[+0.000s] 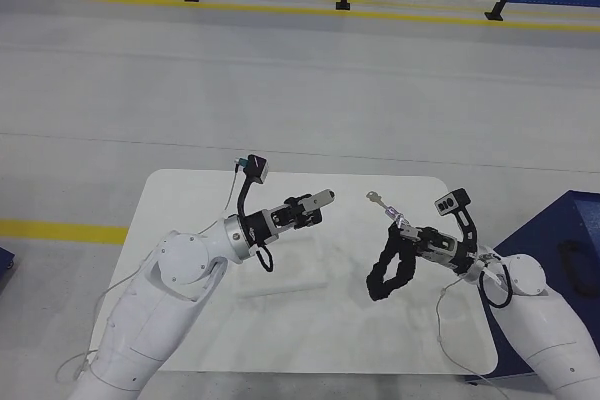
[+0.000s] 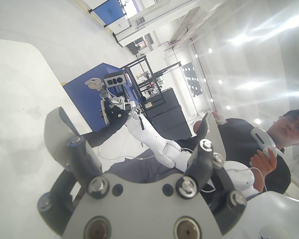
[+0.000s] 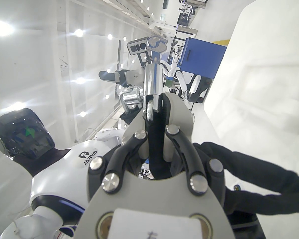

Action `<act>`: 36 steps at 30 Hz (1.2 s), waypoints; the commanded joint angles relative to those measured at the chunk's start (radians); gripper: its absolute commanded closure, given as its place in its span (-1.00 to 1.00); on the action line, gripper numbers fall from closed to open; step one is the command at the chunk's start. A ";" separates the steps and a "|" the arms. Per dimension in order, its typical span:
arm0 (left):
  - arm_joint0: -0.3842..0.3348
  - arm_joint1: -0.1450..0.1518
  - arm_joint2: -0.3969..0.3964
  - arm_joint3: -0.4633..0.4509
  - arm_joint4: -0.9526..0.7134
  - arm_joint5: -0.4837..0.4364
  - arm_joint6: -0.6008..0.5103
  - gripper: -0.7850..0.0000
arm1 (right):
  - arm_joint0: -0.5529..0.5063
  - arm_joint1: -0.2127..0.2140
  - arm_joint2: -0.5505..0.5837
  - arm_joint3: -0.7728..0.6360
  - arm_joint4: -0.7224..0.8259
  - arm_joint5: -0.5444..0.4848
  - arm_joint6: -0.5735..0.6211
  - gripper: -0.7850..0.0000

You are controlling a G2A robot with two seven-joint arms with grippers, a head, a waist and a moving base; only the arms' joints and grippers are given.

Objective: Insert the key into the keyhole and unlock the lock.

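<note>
One lock (image 3: 153, 80) with a black cable loop is clamped in the right gripper (image 1: 400, 226). One key (image 1: 378, 201) apparently sits in its keyhole. The left gripper (image 1: 323, 197) hangs with fingers spread above the table (image 1: 200, 200).

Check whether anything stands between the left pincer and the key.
Nothing visible does. The left pincer hangs open above the table, facing the key, which sticks out of the lock clamped in the right pincer; only air lies between them.
</note>
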 commanded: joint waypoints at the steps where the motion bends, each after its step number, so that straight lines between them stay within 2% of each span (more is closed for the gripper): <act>1: 0.000 0.000 0.000 0.000 0.000 0.000 0.000 -1.00 | 0.000 0.000 0.000 0.000 0.000 0.000 0.000 1.00; 7: 0.001 0.001 0.008 -0.003 0.024 0.010 -0.011 -1.00 | -0.003 0.000 0.000 -0.004 -0.004 0.008 -0.011 1.00; 9: -0.024 0.000 0.050 -0.008 0.107 0.091 -0.067 -1.00 | 0.003 0.001 0.007 0.001 -0.049 0.019 -0.018 1.00; 12: -0.066 -0.010 0.106 -0.003 0.183 0.162 -0.058 -1.00 | 0.023 -0.001 0.010 0.032 -0.113 -0.012 -0.005 1.00; 18: -0.146 -0.040 0.250 0.030 0.389 0.232 -0.032 -1.00 | 0.062 -0.019 -0.019 0.072 -0.132 -0.031 0.045 1.00; 21: -0.174 -0.060 0.292 0.073 0.390 0.235 -0.010 -0.99 | 0.082 -0.028 -0.030 0.101 -0.113 -0.021 0.074 1.00; 24: -0.206 -0.078 0.331 0.116 0.410 0.240 -0.007 -0.50 | 0.099 -0.037 -0.037 0.133 -0.108 -0.027 0.094 1.00; 36: -0.267 -0.143 0.422 0.226 0.391 0.244 0.002 -0.45 | 0.160 -0.066 -0.068 0.206 -0.181 -0.075 0.085 1.00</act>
